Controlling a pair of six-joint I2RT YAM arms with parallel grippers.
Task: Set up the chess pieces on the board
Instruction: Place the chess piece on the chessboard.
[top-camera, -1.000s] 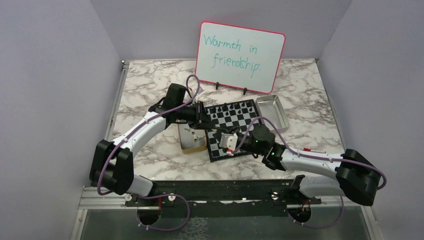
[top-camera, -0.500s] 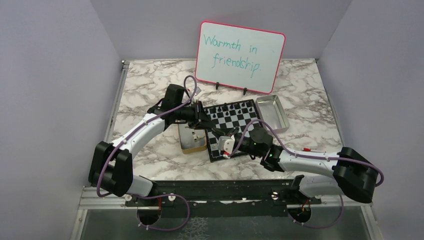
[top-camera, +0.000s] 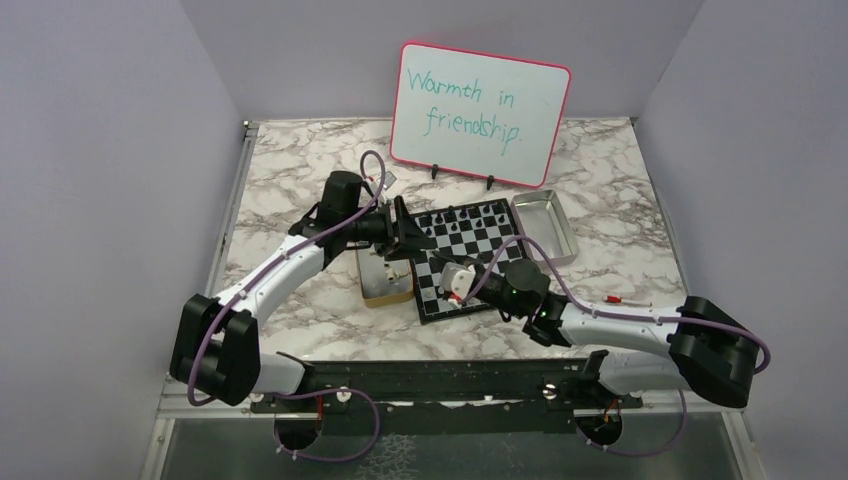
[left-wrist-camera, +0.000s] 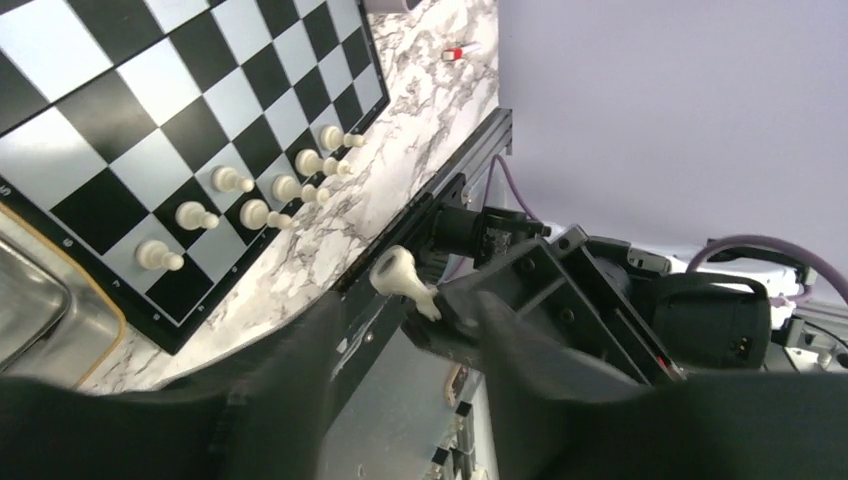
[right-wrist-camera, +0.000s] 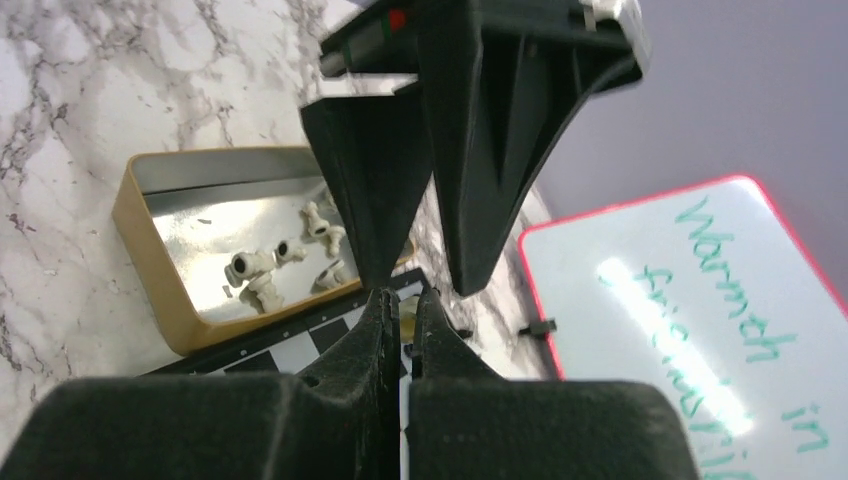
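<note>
1. Right gripper (right-wrist-camera: 402, 312) is clamped shut on a cream chess piece (left-wrist-camera: 398, 272) by one end. The other end pokes toward the left gripper (right-wrist-camera: 420, 285), so this looks like a mid-air handover.
2. Left jaws stand apart, straddling the piece without touching it.
3. Board (left-wrist-camera: 150, 110) lies below both grippers, with cream chessmen (left-wrist-camera: 232, 181) along its edge rows.
4. Spare pieces (right-wrist-camera: 262, 268) sit in the tan box (right-wrist-camera: 150, 300) beside the left gripper.
</note>
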